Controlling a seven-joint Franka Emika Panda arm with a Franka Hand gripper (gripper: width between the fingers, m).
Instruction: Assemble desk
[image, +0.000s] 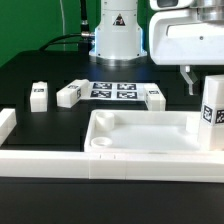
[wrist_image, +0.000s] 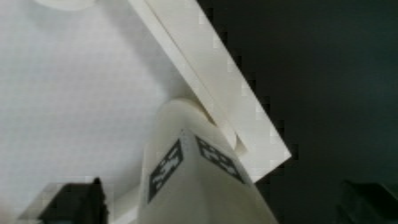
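Table (image: 40, 65): black, matte, flat.
Tabletop (image: 140, 135): white smooth plastic tray with a raised rim and a round socket (image: 100, 143) in the corner; it lies at the front, just behind the rail.
Rail (image: 60, 165): long white bar along the front edge.
Gripper (image: 204, 76): bulky and white, jaws spread wide, above the upright leg and holding nothing.
Marker board (image: 113, 90): thin, flat, tagged.
Upright leg (image: 212, 112): square, white, tagged; at the tabletop's corner on the exterior view's right.
Loose legs (image: 38, 95): three lie behind the tabletop, flanking the marker board.
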